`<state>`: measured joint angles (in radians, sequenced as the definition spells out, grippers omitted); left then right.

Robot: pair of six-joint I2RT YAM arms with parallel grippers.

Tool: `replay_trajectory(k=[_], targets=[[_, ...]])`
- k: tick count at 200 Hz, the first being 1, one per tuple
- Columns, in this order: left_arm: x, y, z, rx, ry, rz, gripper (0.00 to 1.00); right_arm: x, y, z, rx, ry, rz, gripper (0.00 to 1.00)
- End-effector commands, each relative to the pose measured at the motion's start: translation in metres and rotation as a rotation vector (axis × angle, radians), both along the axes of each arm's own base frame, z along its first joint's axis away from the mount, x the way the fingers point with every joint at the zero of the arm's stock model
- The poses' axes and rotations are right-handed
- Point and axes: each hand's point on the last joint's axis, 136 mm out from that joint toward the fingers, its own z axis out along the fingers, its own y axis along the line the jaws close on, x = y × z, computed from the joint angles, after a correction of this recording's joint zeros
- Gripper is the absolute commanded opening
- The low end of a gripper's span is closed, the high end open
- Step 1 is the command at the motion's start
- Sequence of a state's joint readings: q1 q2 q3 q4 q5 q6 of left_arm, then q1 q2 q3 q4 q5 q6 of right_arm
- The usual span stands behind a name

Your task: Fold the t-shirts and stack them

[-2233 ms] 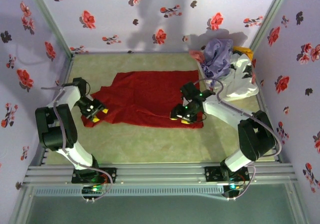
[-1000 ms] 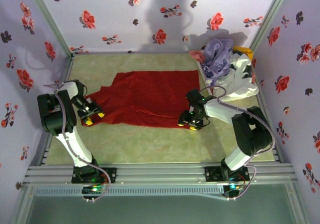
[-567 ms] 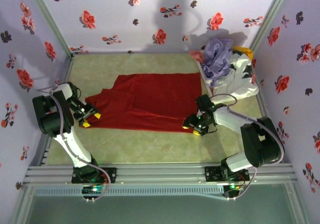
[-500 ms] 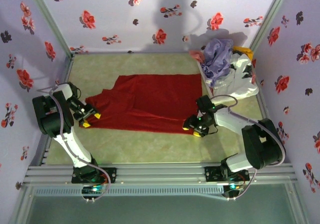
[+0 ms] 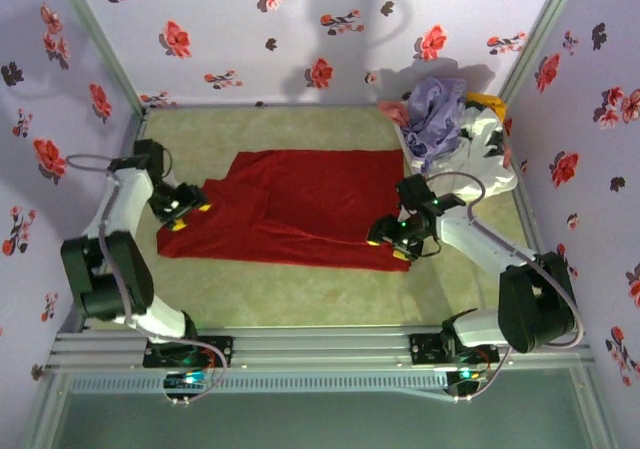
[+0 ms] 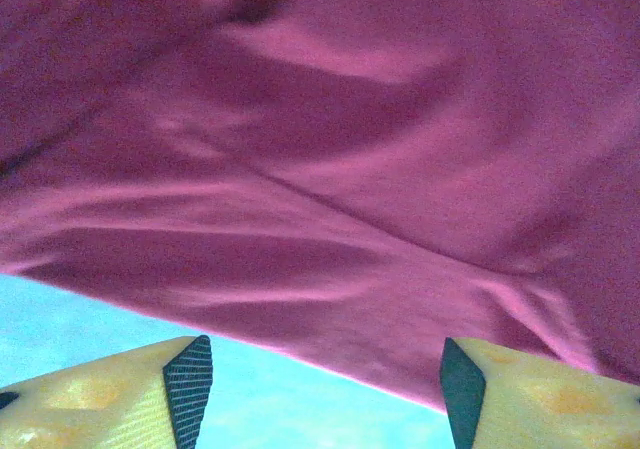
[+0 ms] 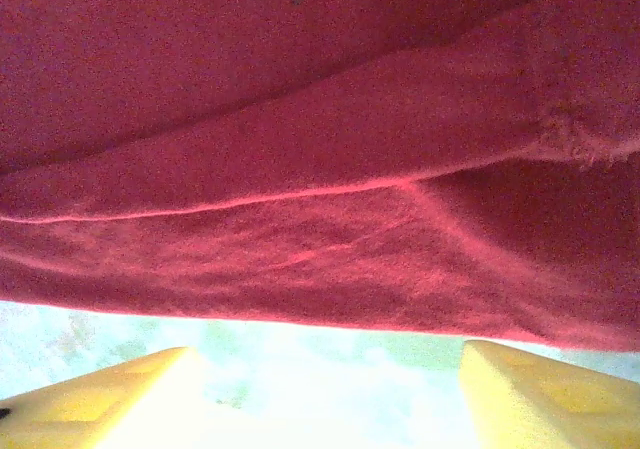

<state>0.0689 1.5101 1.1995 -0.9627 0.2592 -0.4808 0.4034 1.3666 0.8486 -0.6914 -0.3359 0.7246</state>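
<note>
A large deep red t-shirt [image 5: 290, 207] lies spread flat on the table's middle. My left gripper [image 5: 190, 212] hovers over its left edge, and my right gripper [image 5: 390, 241] over its near right corner. In the left wrist view the left gripper [image 6: 325, 399] is open, with bare table between its fingers [image 6: 188, 389] and the red shirt's hem [image 6: 330, 299] just ahead. The right gripper [image 7: 330, 399] is also open and holds nothing, and the red hem [image 7: 300, 269] lies just beyond its tips. A lavender t-shirt [image 5: 435, 109], pink cloth [image 5: 393, 112] and yellow-orange cloth [image 5: 490, 102] sit piled at the back right.
The white basket [image 5: 485, 154] holding the pile stands in the back right corner, close behind my right arm. Flowered walls enclose the table on three sides. Bare beige table [image 5: 300, 289] runs between the shirt and the arm bases.
Both grippers have opened wider. The left gripper has moved up and away from the base, and the right has moved slightly to the right.
</note>
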Motion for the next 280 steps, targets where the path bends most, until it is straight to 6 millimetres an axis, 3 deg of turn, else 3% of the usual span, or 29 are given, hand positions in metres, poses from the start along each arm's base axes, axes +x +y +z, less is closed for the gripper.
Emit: replay_trajectory(k=[1, 33, 104, 150, 175, 203, 243, 280], targets=[[-0.009, -0.06, 0.005, -0.112, -0.052, 0.014, 0.66, 0.017, -0.004, 0.002, -0.031, -0.047, -0.029, 0.76], [-0.014, -0.121, -0.015, -0.249, -0.169, 0.102, 0.67, 0.03, -0.008, 0.005, -0.049, -0.095, -0.076, 0.81], [-0.026, -0.223, -0.058, -0.331, -0.083, -0.023, 0.72, 0.046, -0.021, -0.006, -0.011, -0.135, -0.207, 0.82], [-0.017, -0.27, -0.075, -0.364, -0.051, -0.078, 0.72, 0.043, -0.021, -0.012, 0.004, -0.114, -0.24, 0.82], [-0.01, -0.292, -0.071, -0.386, -0.052, -0.107, 0.72, 0.04, -0.022, -0.018, 0.005, -0.102, -0.253, 0.82], [-0.006, -0.301, -0.068, -0.375, -0.033, -0.118, 0.72, 0.038, -0.02, -0.022, 0.011, -0.085, -0.254, 0.83], [-0.032, -0.268, -0.081, -0.211, 0.056, -0.149, 0.72, 0.041, -0.024, -0.024, -0.01, -0.092, -0.245, 0.82], [-0.062, -0.242, -0.103, -0.177, 0.108, -0.126, 0.72, 0.046, -0.022, -0.034, -0.009, -0.081, -0.244, 0.82]])
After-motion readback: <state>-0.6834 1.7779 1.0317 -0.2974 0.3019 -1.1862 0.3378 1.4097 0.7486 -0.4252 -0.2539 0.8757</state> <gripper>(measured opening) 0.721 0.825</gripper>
